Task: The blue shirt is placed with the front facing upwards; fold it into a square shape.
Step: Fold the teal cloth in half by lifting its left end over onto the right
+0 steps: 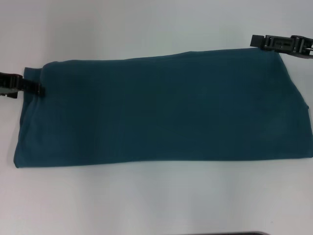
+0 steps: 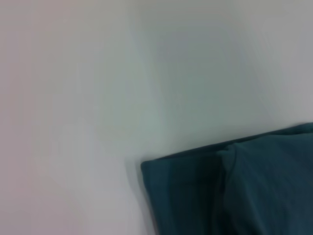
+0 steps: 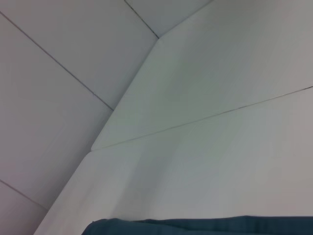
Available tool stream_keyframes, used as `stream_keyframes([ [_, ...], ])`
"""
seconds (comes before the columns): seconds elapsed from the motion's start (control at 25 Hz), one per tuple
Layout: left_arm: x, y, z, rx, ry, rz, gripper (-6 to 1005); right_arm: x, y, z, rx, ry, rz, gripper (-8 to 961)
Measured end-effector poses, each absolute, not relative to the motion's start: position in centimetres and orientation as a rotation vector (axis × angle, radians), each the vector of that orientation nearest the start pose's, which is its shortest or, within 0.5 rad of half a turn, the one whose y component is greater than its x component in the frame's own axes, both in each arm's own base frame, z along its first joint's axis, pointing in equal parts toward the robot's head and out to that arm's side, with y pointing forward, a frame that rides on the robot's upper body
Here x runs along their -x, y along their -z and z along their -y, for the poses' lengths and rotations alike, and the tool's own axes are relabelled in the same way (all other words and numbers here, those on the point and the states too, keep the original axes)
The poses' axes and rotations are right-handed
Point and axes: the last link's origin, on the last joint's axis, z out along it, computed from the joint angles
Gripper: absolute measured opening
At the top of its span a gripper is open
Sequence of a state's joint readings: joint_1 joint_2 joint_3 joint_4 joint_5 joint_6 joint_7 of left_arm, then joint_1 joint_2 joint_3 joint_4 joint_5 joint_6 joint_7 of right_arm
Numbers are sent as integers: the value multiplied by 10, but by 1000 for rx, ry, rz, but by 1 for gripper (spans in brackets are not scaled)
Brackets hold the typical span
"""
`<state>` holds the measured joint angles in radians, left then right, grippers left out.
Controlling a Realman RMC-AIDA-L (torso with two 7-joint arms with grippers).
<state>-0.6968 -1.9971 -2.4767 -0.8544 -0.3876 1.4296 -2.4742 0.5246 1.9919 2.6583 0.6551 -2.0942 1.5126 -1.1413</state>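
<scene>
Lying flat on a white desk (image 1: 156, 205), the blue shirt (image 1: 161, 110) forms a long folded band with its plain side up, stretching between the robot's two grippers. At the band's far corner on the robot's left, the left gripper (image 1: 35, 88) meets the cloth edge; whether it pinches the fabric cannot be told. Just off the opposite far corner, the right gripper (image 1: 261, 42) sits beside the shirt's edge, its grip likewise unclear. Both wrist views catch only a corner or edge of the teal fabric against the pale desk.
</scene>
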Motion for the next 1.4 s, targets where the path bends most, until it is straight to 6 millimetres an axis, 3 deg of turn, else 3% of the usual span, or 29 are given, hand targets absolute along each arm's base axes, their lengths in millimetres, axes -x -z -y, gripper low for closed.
stream_keyframes([
  [0.32, 302, -60, -376, 2162, -183, 1616, 877, -304, -56, -344, 2282, -788, -1479, 718],
  [1.0, 275, -63, -366, 2348, -35, 1591, 878, -305, -56, -343, 2281, -787, -1480, 718],
  [1.4, 285, -55, -364, 2321, -54, 1584, 875, -305, -56, -344, 2281, -787, -1480, 718],
])
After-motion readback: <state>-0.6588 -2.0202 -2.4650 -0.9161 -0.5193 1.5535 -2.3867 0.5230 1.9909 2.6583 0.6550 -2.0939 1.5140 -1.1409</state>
